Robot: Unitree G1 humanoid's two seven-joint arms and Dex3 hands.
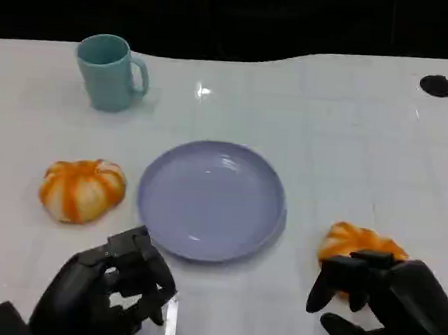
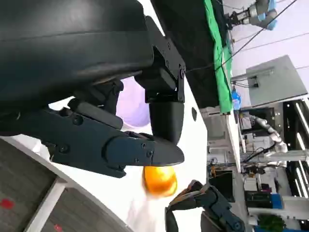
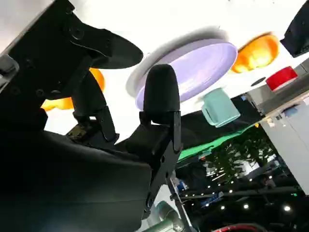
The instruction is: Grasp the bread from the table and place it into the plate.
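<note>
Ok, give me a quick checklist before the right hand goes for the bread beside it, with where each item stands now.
1. Plate free to receive bread: ok, nothing lies in it.
2. Right hand at the right bread: ok, fingers reach its near edge.
3. Bread actually held: not yet.
4. Left hand out of the way: ok, it holds nothing, near the plate's front rim.
5. Left bread and cup off the path: ok.

Tabletop (image 1: 350, 139): white, glossy, with a small glare spot (image 1: 203, 91) and a black round hole (image 1: 436, 86) near the far right corner.
Backdrop (image 1: 236, 13): black beyond the far edge.
Green cloth (image 2: 217, 53): hangs past the tabletop.
Floor (image 2: 29, 193): grey.
Lights (image 3: 246, 206): small bright points in a dim room.
</note>
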